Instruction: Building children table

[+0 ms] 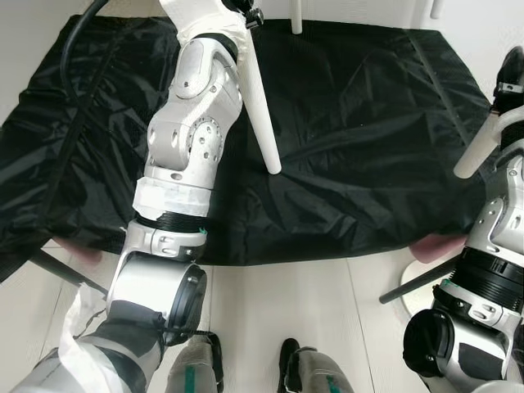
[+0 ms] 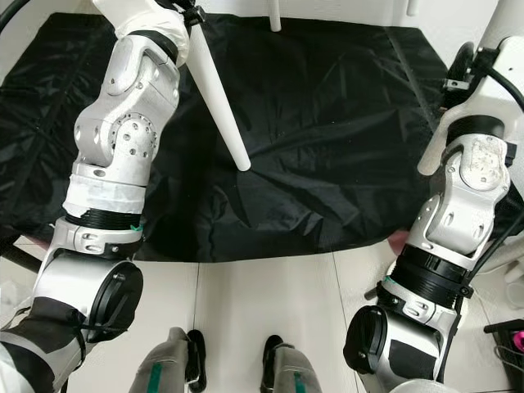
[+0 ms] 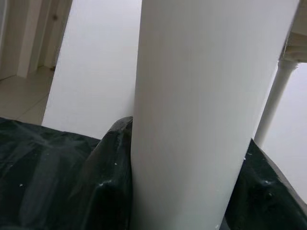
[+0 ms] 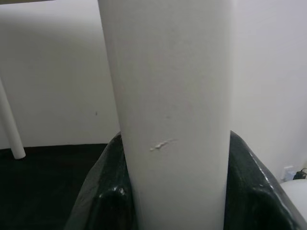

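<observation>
Left tool [image 3: 177, 211] clamped on white leg [image 1: 260, 106], long axis slanting down from the tool to its free end over the black sheet [image 1: 360, 147], right tool [image 4: 177, 211] clamped on second leg [image 1: 479, 147] at right edge

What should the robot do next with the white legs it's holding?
Probably keep both grips and steady the table. The left gripper is shut on a white leg, the right gripper on another leg, and more legs show at the far edge of the black sheet.
</observation>
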`<state>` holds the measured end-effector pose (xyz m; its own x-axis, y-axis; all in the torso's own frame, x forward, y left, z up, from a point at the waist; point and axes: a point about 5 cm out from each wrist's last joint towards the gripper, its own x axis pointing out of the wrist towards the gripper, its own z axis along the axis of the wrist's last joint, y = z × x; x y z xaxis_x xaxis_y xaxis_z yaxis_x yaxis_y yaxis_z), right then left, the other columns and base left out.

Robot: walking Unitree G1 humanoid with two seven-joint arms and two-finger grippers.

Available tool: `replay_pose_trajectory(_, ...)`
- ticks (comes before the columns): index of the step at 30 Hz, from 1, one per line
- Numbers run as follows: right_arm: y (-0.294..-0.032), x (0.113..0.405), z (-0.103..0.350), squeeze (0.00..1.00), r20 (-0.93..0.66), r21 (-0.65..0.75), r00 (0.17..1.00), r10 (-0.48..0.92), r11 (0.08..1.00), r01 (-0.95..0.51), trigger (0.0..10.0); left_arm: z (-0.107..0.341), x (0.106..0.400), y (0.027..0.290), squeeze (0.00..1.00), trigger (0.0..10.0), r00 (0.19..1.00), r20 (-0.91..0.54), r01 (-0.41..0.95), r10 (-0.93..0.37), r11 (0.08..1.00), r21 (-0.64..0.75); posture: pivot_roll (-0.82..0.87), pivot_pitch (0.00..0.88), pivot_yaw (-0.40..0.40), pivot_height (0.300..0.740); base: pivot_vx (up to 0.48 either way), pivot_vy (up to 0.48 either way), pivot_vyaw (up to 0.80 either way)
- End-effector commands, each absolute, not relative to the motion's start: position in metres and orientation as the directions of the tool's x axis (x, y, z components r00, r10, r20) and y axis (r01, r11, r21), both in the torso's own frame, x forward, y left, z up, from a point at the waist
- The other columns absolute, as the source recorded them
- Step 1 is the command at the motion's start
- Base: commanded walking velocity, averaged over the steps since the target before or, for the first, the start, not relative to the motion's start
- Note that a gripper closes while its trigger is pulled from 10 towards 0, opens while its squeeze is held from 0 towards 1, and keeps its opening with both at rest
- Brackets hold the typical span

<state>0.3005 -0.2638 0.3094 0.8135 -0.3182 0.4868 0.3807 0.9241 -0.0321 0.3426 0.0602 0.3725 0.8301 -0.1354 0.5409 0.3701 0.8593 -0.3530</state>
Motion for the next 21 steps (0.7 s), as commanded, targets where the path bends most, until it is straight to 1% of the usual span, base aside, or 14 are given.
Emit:
replay_pose_trajectory(1,-0.2620,0.3117,0.3038,0.00,0.394,-0.049,0.859,-0.326,0.926,0.374,0.0,0.4365,0.3002,0.0777,0.00,0.0,0.563,0.824,0.619,-0.060,0.691,-0.373,-0.08,0.154,-0.022,0.740,0.000,0.000,0.00)
replay_pose_trajectory(21,-0.2620,0.3117,0.3038,0.00,0.394,-0.049,0.859,-0.326,0.926,0.374,0.0,0.4365,0.3002,0.0777,0.00,0.0,0.563,0.824,0.619,-0.060,0.691,-0.373,-0.08,0.154,-0.022,0.740,0.000,0.000,0.00)
